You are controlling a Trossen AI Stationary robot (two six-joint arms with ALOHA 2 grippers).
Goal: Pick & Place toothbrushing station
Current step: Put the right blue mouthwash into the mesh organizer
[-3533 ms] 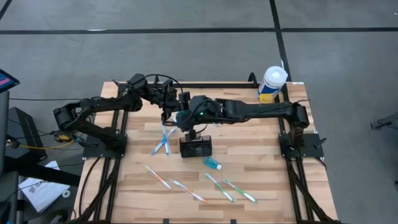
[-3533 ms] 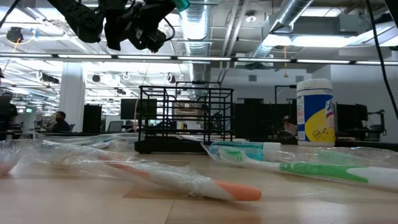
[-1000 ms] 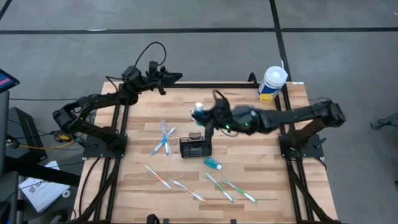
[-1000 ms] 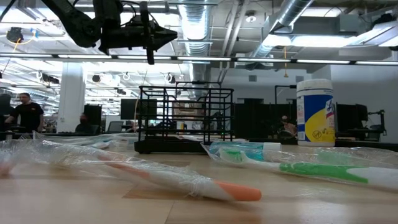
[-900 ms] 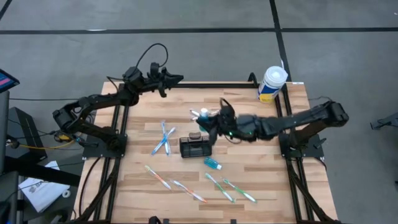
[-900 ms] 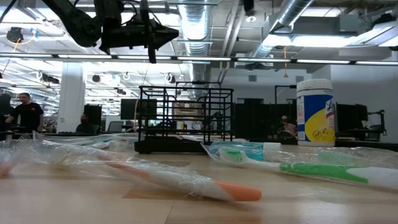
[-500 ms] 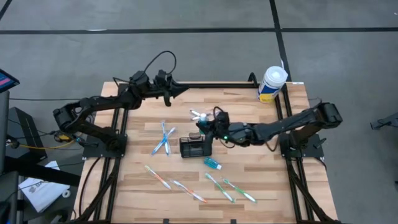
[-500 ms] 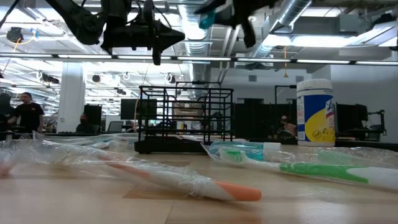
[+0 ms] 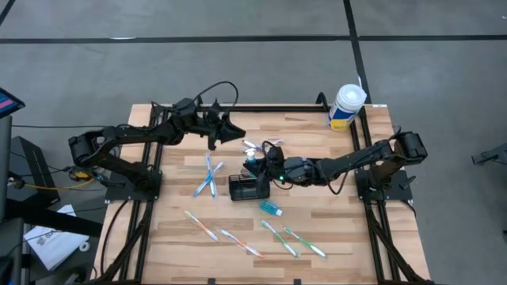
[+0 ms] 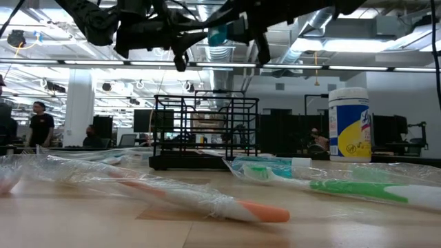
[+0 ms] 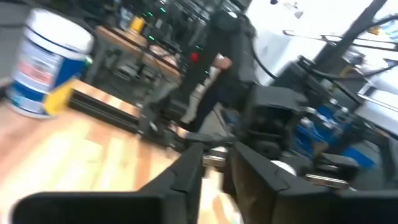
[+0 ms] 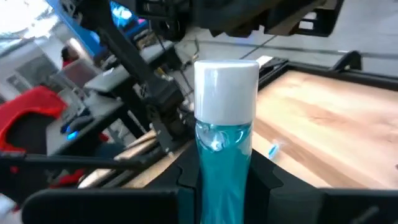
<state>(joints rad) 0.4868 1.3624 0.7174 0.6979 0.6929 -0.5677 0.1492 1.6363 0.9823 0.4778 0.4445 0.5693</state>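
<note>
My right gripper [image 9: 255, 161] pinches a teal bottle [image 12: 225, 149], white cap up, high above the basket [image 9: 249, 187], which stands mid-table. My left gripper [image 9: 234, 130] hovers nearby, empty; whether its fingers are spread I cannot tell. Nothing seen in the basket yet. Outstanding: this bottle, a second bottle [image 9: 271, 208], the blue brushes [image 9: 207, 176] and the four front brushes [image 9: 253, 235].

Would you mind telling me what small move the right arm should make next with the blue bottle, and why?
Probably hold it steady up there, so the left pincer can take it. The right pincer is clamped on a white-capped blue bottle, hanging high above the black wire basket, so a short descent should drop it into a compartment. The left pincer is moving in toward the bottle from behind.
</note>
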